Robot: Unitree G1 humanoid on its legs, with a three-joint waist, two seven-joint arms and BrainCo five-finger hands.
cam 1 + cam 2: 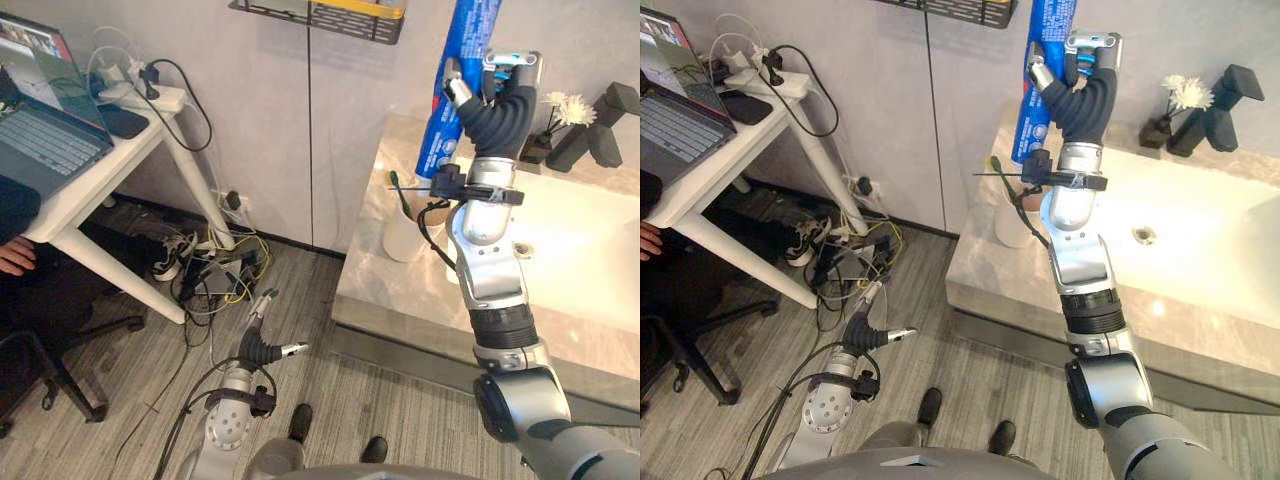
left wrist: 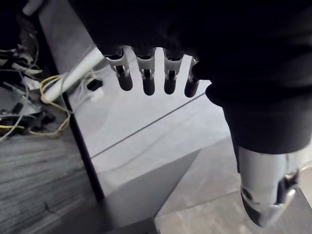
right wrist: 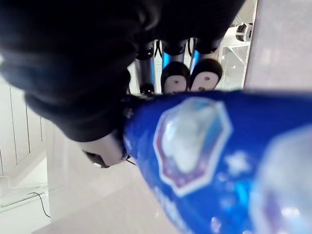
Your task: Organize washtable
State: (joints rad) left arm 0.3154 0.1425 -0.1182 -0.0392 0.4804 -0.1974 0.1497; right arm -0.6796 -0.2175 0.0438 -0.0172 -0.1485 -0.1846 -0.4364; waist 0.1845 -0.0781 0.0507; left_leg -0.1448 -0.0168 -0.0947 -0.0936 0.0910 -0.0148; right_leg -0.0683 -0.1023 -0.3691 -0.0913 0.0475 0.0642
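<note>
Right hand (image 1: 497,100) fingers clamp a tall blue plastic tube (image 1: 472,35) above the white cup (image 1: 400,240) (green toothbrush (image 1: 398,188) inside). Left hand (image 1: 262,345), well below the cup, has its fingers straight.

tube: I see a big glossy blue tube (image 1: 476,40) with pale print | pose: upright, lifted clear of the beige stone washtable (image 1: 395,295) | held: my right hand (image 1: 497,100) clasps it | place: far left corner, above the white cup (image 1: 403,238)

right hand (image 1: 495,100) — raised, fingers curled | left hand (image 1: 262,345) — low, fingers straight
</note>
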